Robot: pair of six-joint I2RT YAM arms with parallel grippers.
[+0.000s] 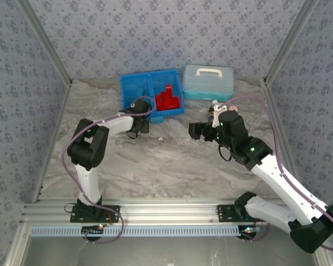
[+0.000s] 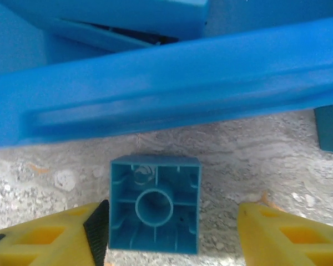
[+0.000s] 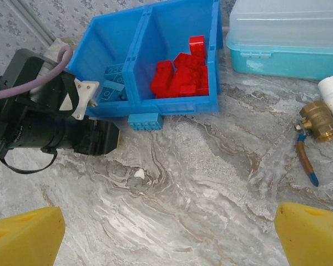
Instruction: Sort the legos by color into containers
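Just beside tray rim (image 2: 166, 94), blue brick (image 2: 154, 219), left end effector (image 2: 171, 213) astride

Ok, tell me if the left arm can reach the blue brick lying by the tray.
Probably yes: the blue brick lies on bare table between the left gripper's open fingers, nothing covering it, the tray wall just beyond.
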